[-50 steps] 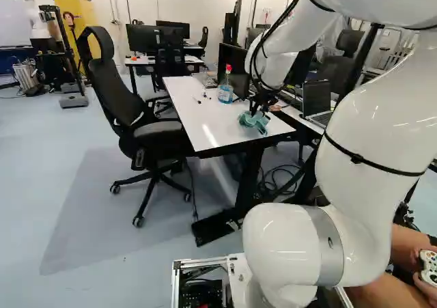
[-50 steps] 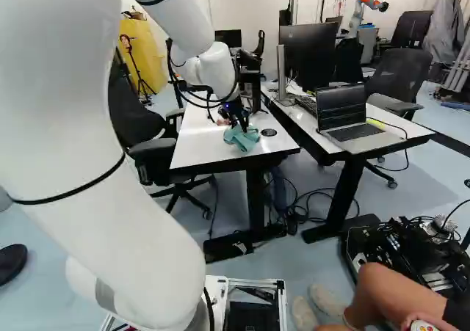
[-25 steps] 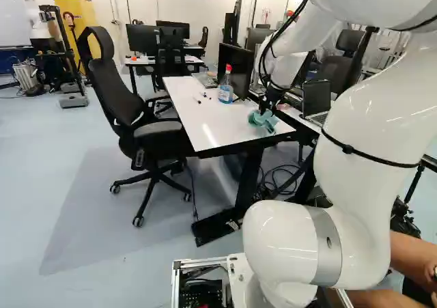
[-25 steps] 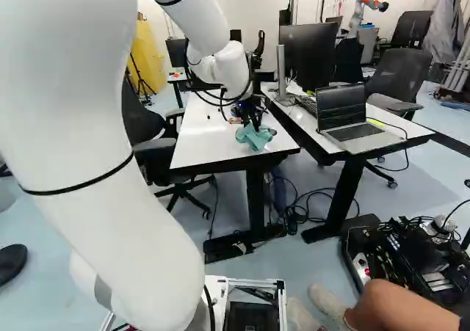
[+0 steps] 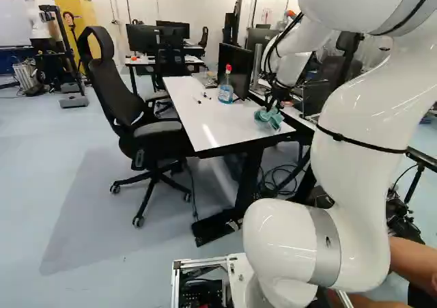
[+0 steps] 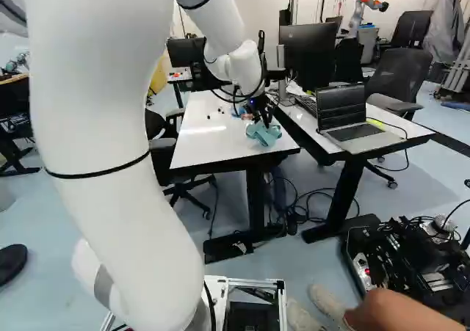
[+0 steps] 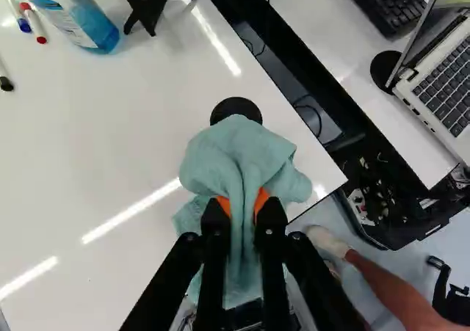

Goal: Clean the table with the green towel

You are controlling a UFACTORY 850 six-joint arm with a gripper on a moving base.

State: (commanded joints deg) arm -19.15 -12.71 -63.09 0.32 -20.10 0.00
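the gripper point(image 7: 244, 205) is grasping the green towel point(image 7: 220, 158) between its two fingers, on the table point(image 7: 95, 144) near one corner; the wiping seems partly done, and the area around the bottle point(image 7: 92, 26) is maybe left

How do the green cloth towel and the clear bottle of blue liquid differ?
The green cloth towel is crumpled; the clear, red-topped bottle of blue liquid stands upright. The black gripper pinches the towel, while the bottle stands free of it. Both are at the same white table.
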